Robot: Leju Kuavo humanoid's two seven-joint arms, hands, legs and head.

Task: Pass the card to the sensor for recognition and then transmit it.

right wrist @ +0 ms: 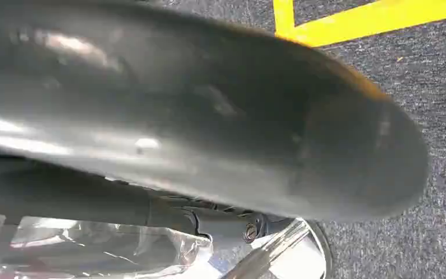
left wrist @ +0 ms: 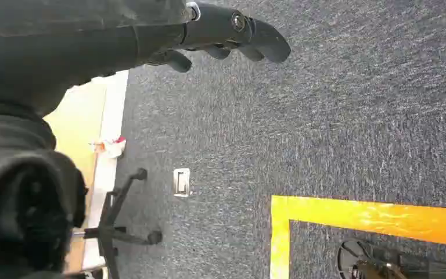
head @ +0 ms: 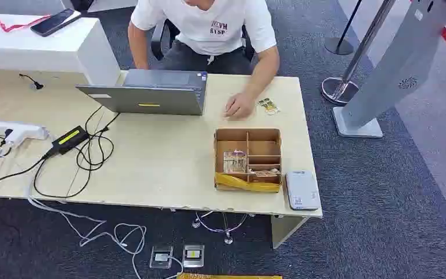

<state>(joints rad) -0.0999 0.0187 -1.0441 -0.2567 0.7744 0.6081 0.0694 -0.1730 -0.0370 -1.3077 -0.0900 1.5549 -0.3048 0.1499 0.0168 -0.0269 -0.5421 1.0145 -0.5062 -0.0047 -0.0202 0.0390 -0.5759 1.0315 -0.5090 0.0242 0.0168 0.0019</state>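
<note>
the task looks barely begun: neither robot arm reaches over the table (head: 151, 174) in the head view, and both seem to hang at the robot's sides, by my reading of the wrist cameras looking at carpet. the left hand (left wrist: 226, 35) shows dark fingers loosely curled with nothing between them. the right hand (right wrist: 209, 151) is a close grey blur, and i cannot tell whether its fingers are apart or together. picking up a card, presenting it to the sensor and handing it on all appear to remain. the cardboard box (head: 248, 160) sits near the table's right end, split into compartments; the far ones look empty, while the near ones hold cards (head: 235, 161), their number hard to tell. the grey card reader (head: 302, 189) lies just beside the box, toward the right edge. a person's hand (head: 239, 107) rests on the table beyond the box, next to a loose card (head: 268, 106).
</note>
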